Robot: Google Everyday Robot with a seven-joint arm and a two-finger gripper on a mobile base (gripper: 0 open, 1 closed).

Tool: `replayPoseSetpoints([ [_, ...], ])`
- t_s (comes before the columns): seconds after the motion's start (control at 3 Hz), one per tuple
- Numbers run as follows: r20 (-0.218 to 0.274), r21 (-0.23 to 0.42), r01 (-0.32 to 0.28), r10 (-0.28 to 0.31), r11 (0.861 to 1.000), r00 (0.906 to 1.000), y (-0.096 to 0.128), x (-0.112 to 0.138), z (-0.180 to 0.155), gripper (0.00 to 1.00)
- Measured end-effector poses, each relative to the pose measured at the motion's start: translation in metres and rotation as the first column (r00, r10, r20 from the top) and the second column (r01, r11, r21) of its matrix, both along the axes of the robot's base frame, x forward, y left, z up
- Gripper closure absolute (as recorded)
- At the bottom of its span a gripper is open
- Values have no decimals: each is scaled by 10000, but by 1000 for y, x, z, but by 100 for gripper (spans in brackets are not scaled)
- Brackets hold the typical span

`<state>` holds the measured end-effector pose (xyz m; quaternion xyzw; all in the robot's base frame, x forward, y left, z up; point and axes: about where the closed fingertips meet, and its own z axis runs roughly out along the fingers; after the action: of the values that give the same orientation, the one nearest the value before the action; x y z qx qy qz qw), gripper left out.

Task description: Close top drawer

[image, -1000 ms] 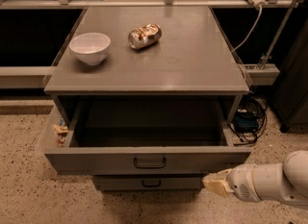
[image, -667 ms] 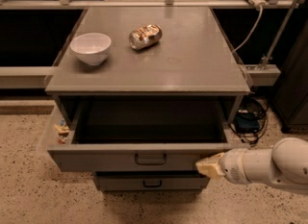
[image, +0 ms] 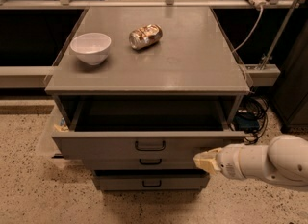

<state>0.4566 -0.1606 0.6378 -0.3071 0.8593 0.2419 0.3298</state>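
Observation:
The top drawer [image: 110,146] is a wide grey metal drawer under the cabinet top, pulled part way out, with a black pull handle [image: 150,145] at the centre of its flat front. Its inside is dark and looks empty. My gripper [image: 204,161] comes in from the lower right on a white arm [image: 264,163]. Its yellowish tip lies against the right part of the drawer front, just below its lower edge.
A white bowl [image: 91,48] and a crushed can [image: 145,36] sit on the grey cabinet top [image: 192,59]. Two slimmer drawer fronts [image: 150,181] lie below the top drawer. Cables [image: 250,115] hang right of the cabinet. The floor is speckled.
The drawer has slid inward: less of its inside shows than a second ago. My gripper moved left to the drawer front's right part and has followed it in.

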Motion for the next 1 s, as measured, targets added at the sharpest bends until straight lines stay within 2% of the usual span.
replayPoseSetpoints([
  [0.33,1343,-843,64,50,9964,9909,25,48,17,100],
  [0.67,1376,-863,70,49,9962,9905,26,48,18,100],
  [1.0,1826,-1368,349,-94,9900,9831,31,69,20,100],
])
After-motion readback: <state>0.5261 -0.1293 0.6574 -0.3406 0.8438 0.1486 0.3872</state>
